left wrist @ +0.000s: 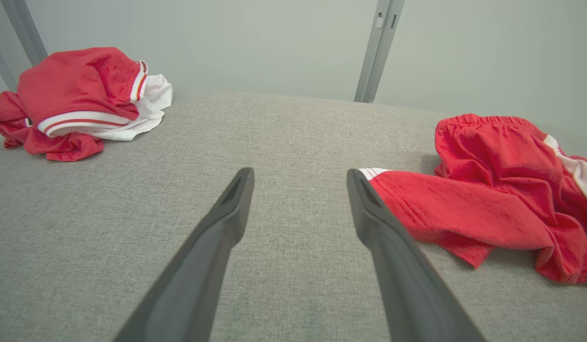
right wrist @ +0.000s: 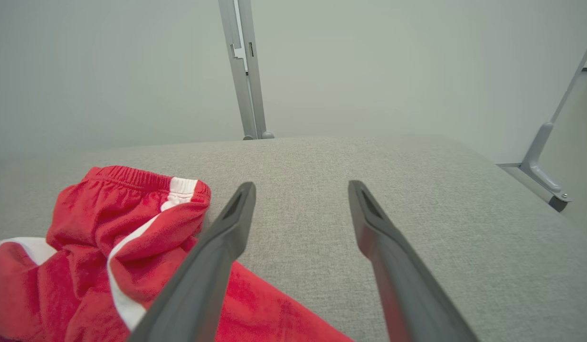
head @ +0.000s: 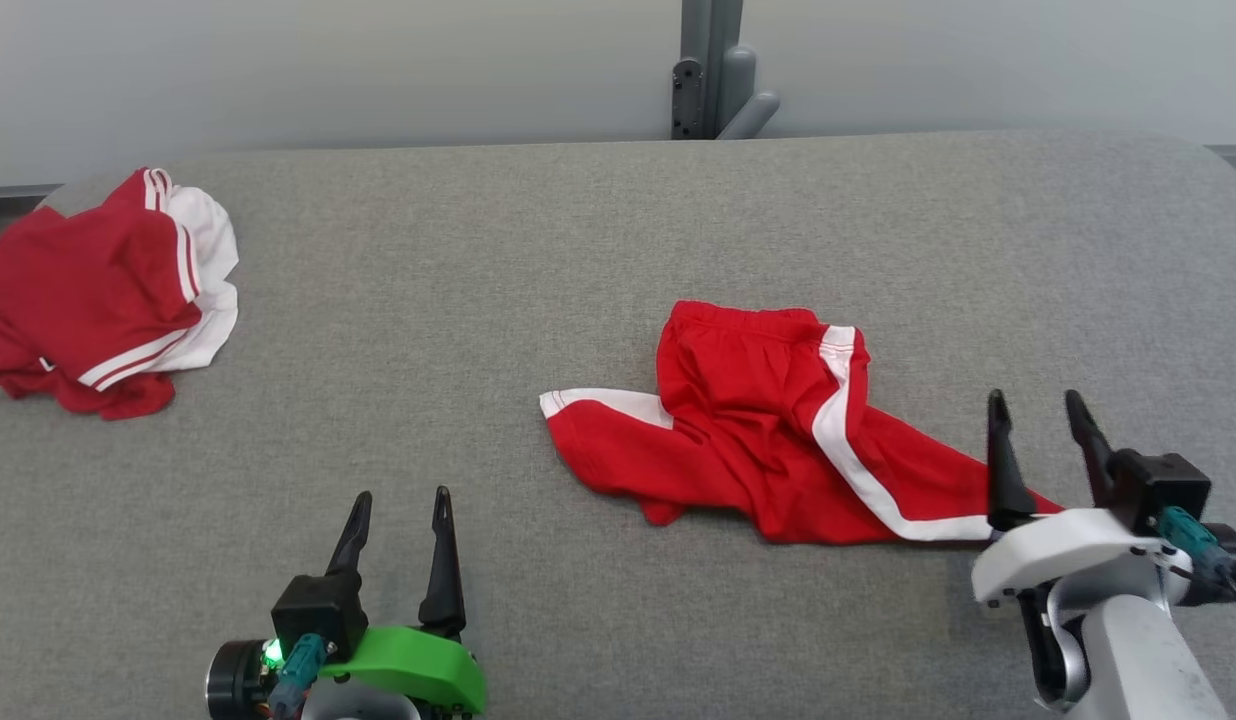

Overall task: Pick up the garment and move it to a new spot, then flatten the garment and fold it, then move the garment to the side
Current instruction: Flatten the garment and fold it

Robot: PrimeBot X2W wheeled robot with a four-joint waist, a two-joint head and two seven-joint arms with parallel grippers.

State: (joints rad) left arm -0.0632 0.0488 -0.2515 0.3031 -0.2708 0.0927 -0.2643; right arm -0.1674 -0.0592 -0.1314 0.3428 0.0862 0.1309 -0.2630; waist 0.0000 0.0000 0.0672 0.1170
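Task's thing: the red shorts [head: 768, 430] lie on the grey cloth-covered table [head: 578, 250], right of centre and towards the near edge.
Lay of the shorts: crumpled, folks! The waistband [head: 738, 315] is at the far end, one leg is thrown out to the robot's left, and the other runs right with its white side stripe [head: 848, 440] curving along it.
Left end effector [head: 402, 493]: spread wide over bare table, nothing between the fingers, near the left leg's hem but apart from it.
Right end effector [head: 1035, 396]: wide open too and carrying nothing. Its inner finger crosses the tip of the right leg; it hangs above the cloth, not touching it.
Bystander: a second red-and-white garment [head: 108, 290] is heaped at the far left corner, well apart from the action.
Done so far: little to show, by my reading. The shorts rest free on the table, and whether this is their new spot the frames do not say.
Left to do: nearly everything. The cloth is wrinkled, so flattening comes first, then the fold, then the shift to the side.
Next call: the right end effector looks set to go in alone and grip the shorts near the waistband, while the left stays back.
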